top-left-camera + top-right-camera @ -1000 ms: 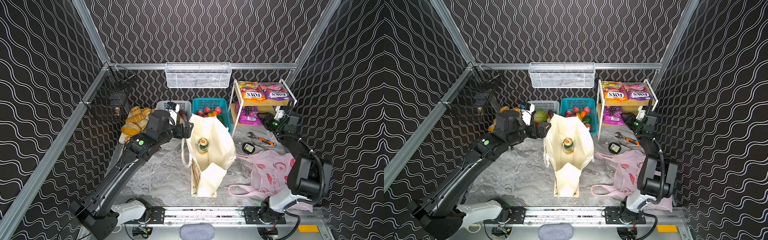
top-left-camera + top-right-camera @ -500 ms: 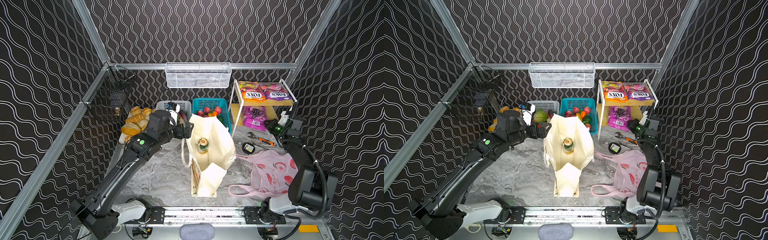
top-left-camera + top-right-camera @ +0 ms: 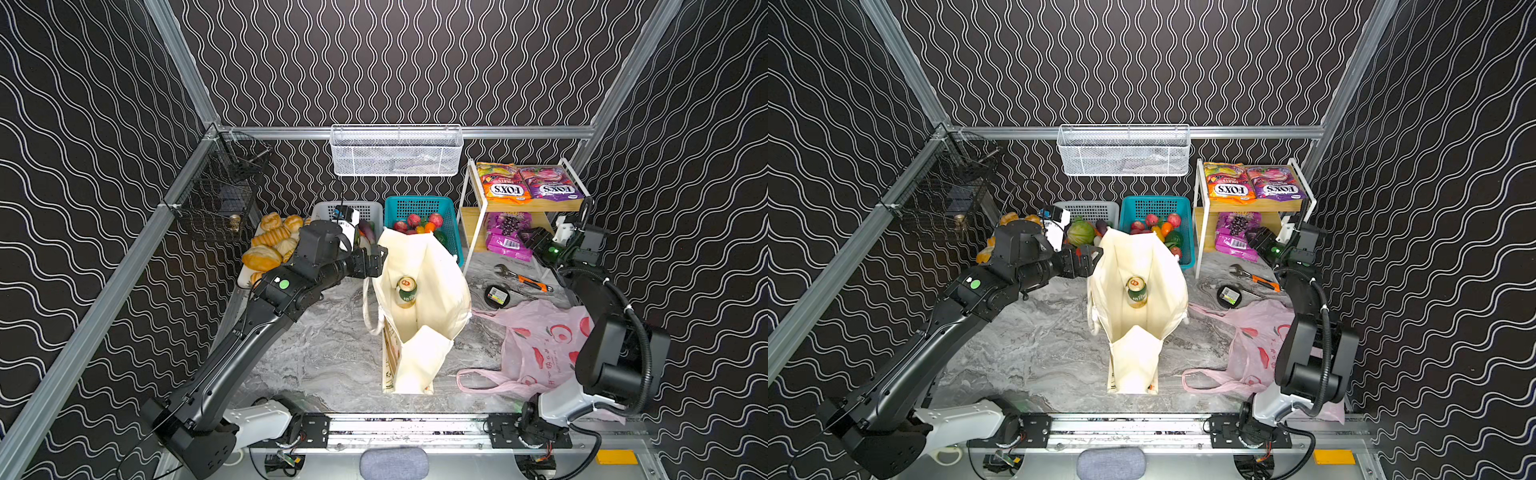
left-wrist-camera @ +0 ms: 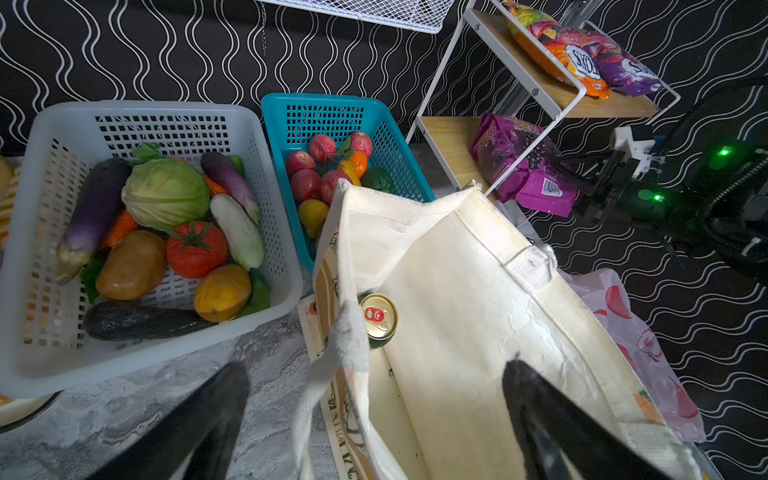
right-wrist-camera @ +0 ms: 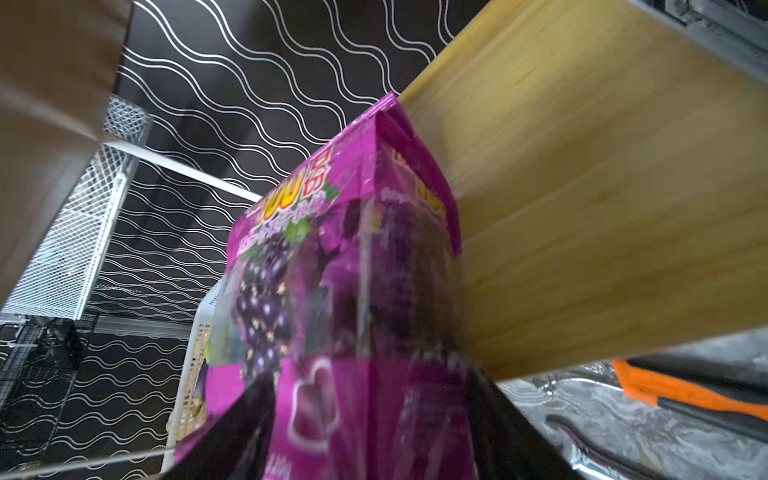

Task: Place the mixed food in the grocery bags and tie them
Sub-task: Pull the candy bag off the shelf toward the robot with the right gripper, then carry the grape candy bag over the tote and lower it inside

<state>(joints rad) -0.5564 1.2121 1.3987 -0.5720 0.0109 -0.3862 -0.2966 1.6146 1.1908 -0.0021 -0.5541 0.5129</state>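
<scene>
Purple snack pouch (image 5: 332, 257) is lying on the lower shelf (image 3: 471, 224) between the right gripper's (image 5: 368, 374) jaws, grip unclear. The left gripper (image 4: 376, 368), jaws wide, is hovering at the cream tote's (image 3: 440, 266) rim, green can (image 3: 406, 292) inside.

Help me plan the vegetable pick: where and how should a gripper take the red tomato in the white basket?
Probably take the red tomato across its round middle, coming straight down from above: its green stem faces up, and the white basket walls plus the brown potato and cabbage crowd its sides.
</scene>
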